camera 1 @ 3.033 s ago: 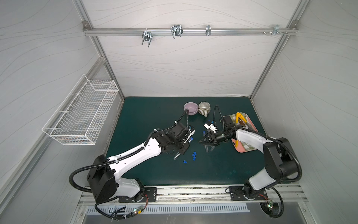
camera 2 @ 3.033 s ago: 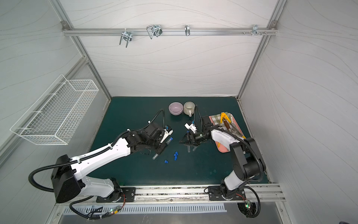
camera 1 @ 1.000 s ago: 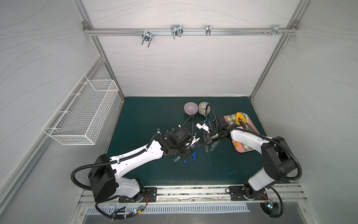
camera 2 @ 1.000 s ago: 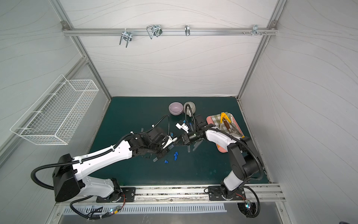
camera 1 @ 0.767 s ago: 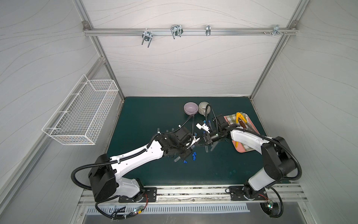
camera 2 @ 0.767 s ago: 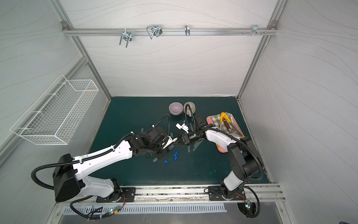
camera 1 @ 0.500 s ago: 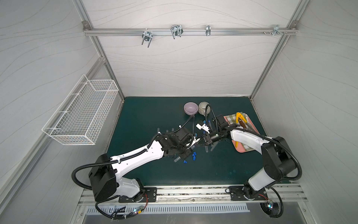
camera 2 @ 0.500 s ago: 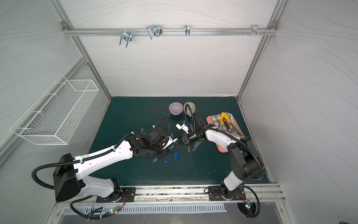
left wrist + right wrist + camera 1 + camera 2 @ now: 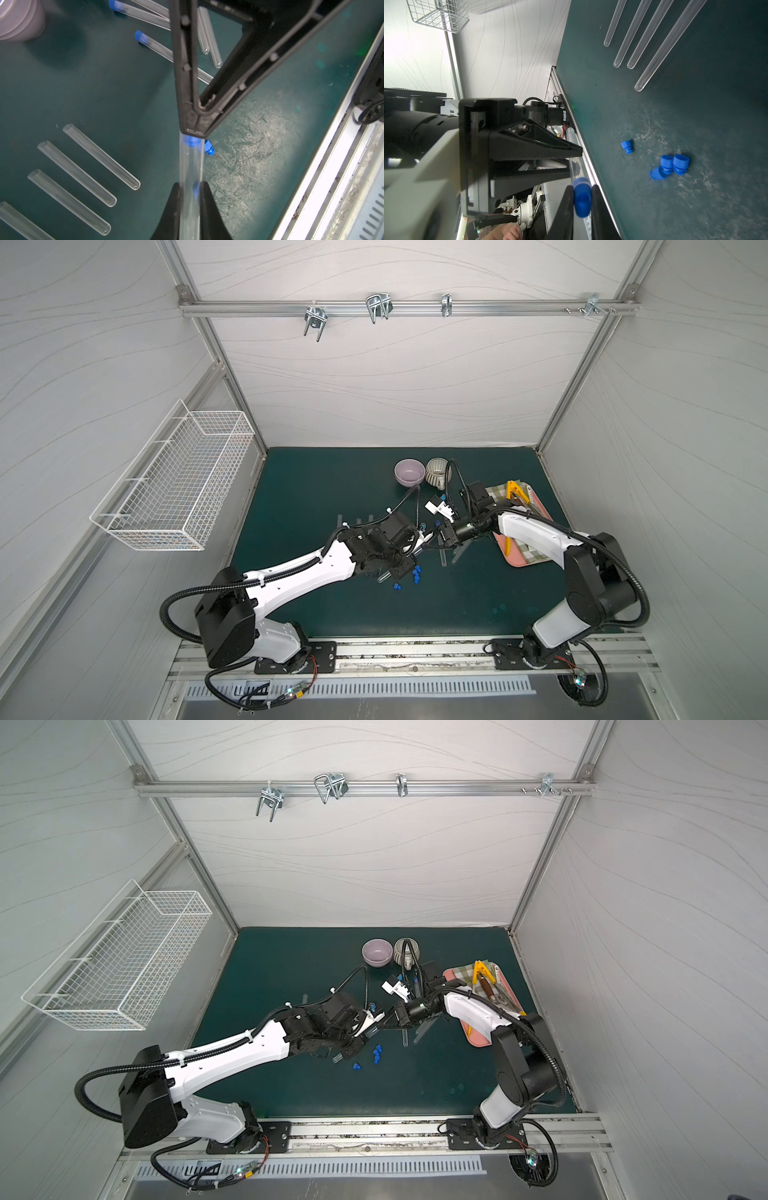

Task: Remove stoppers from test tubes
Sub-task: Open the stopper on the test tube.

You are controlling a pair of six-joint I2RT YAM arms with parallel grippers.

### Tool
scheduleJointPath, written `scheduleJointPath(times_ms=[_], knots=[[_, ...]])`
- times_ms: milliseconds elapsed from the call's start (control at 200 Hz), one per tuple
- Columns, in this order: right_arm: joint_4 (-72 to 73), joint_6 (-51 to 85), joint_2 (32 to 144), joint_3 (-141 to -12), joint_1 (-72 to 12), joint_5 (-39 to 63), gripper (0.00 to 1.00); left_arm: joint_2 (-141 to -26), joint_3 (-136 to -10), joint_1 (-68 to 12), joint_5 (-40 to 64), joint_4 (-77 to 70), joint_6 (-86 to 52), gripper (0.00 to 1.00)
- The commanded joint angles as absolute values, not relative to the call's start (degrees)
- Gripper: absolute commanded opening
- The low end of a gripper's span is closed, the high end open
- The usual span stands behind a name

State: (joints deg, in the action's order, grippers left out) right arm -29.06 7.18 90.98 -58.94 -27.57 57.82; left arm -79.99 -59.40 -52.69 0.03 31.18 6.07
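Left gripper (image 9: pixel 190 187) clamped on a test tube (image 9: pixel 190 164), right gripper (image 9: pixel 581 188) pinching its blue stopper (image 9: pixel 582 200), loose stoppers (image 9: pixel 669 165) near that tube, open tubes (image 9: pixel 99 154) beside it, stoppered tubes (image 9: pixel 154 46) beyond, partly behind right gripper.

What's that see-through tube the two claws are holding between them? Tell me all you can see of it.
The held test tube is a long, thin, clear cylinder, plastic or glass by its look, and seemingly empty. It hangs above the green mat, touching nothing else. The left gripper is shut around its body. The right gripper is shut on the blue stopper, which appears seated in the tube's open end.
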Motion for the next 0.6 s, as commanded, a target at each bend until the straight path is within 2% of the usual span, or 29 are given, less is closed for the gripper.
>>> scheduleJointPath(times_ms=[0, 200, 595], knots=[[-31.7, 5.1, 89.6, -59.8, -25.6, 53.6, 0.00, -80.3, -59.7, -52.9, -2.1, 35.6, 7.6, 0.01], [-21.7, 11.7, 87.1, -56.3, -23.0, 63.7, 0.00, -81.2, -59.7, -53.2, -3.2, 35.8, 7.6, 0.01], [-26.3, 8.2, 85.6, -57.2, -22.9, 60.4, 0.00, -82.1, -59.8, -53.2, -3.7, 35.7, 7.2, 0.01]])
